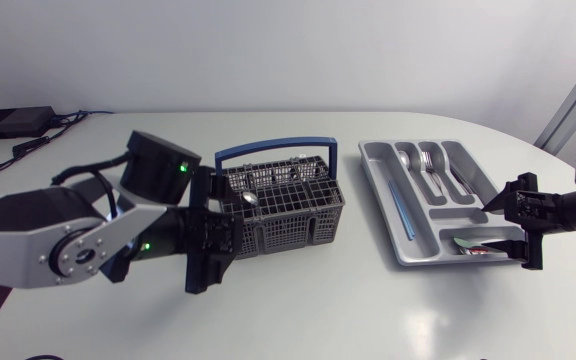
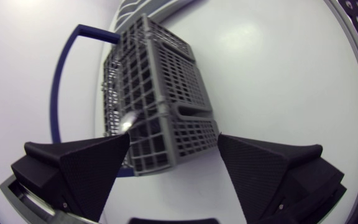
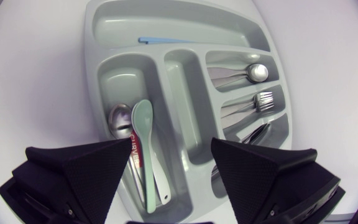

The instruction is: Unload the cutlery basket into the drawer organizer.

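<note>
While left tool (image 2: 174, 140) and right tool (image 3: 171, 146) sit spread and empty, square your left on the basket's (image 2: 179, 118) spoon (image 2: 127, 123) before pinching.

handle (image 1: 273, 150) over basket (image 1: 298, 225), gap before organizer (image 1: 375, 185)

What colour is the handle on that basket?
The handle is blue; the head view shows it best.

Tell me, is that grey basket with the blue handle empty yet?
Not empty. A shiny piece of cutlery shows inside the basket, at its left end. Whether more lies hidden behind the mesh, cannot tell.
</note>
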Controlling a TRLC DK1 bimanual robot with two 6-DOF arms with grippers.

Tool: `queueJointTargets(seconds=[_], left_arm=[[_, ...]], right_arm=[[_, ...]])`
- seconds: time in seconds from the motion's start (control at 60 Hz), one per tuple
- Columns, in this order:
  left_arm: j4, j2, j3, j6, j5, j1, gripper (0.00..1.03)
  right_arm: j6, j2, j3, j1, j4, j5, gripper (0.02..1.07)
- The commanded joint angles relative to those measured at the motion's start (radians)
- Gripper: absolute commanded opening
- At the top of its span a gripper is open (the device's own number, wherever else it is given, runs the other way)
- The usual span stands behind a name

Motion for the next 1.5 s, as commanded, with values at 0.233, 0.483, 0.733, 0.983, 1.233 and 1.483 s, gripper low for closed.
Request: queueJointTargets(seconds=[0.233, 0.483, 0.733, 0.983, 1.233, 1.483], left_arm=[[0.078, -0.072, -0.042, 0.070, -0.029, -0.010, 0.93], [0.047, -0.124, -0.018, 0.093, -0.029, -0.016, 0.77], [0.081, -0.112, -0.005, 0.134, -0.023, -0.021, 0.38], [0.170, -0.046, -0.014, 0.207, -0.023, -0.019, 0.38], [0.340, 0.067, -0.047, 0.295, -0.029, -0.007, 0.41], [0.400, 0.109, -0.047, 0.357, -0.042, 0.010, 0.43]], right_arm=[[0.035, -0.053, -0.079, 0.007, -0.001, -0.030, 1.00], [0.057, -0.070, -0.084, 0.010, -0.004, -0.030, 1.00], [0.081, -0.081, -0.095, 0.025, 0.004, -0.032, 1.00], [0.096, -0.107, -0.104, 0.031, -0.005, -0.046, 1.00], [0.116, -0.159, -0.118, 0.034, -0.039, -0.084, 1.00], [0.119, -0.171, -0.134, 0.033, -0.048, -0.096, 1.00]])
